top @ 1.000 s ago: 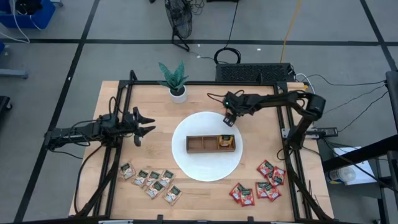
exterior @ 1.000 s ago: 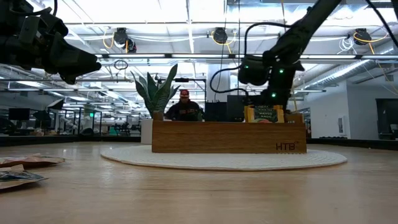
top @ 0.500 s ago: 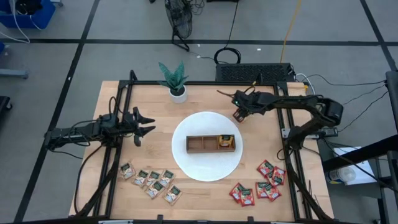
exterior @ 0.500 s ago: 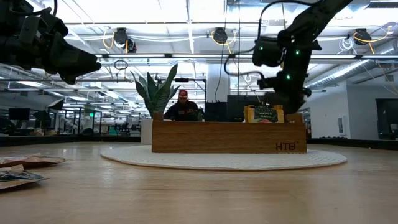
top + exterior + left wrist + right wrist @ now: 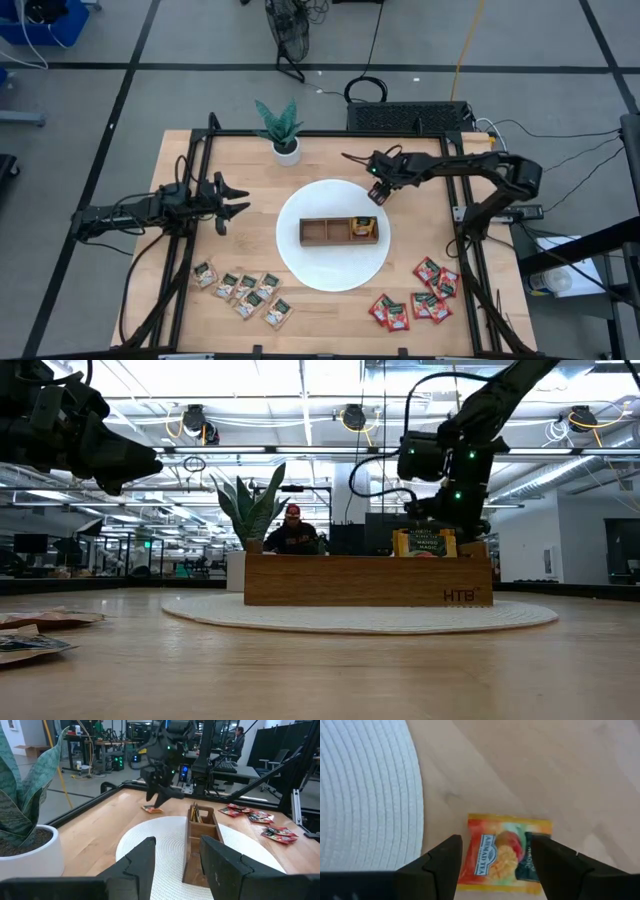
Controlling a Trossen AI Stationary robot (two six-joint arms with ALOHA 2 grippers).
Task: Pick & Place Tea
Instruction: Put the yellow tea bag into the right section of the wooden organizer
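The right end effector (image 5: 492,865) hovers just off the white mat's (image 5: 300,265) far right rim, fingers spread either side of an orange-yellow sachet (image 5: 506,854) lying flat on the worktop (image 5: 330,155); it seems not to be touching it. Another orange sachet (image 5: 364,228) stands in the tray's (image 5: 338,231) right compartment. Beige sachets (image 5: 243,291) lie near the front left corner, red ones (image 5: 418,296) near the front right. The left end effector (image 5: 228,203) waits spread by the left edge.

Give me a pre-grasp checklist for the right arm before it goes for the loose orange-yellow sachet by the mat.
1. Right gripper open: ok.
2. Orange-yellow sachet lies flat between the fingers: ok.
3. Sachet off the white mat, on bare table: ok.
4. Tray right compartment has room: cannot tell.
5. Left gripper clear, waiting at table's left: ok.
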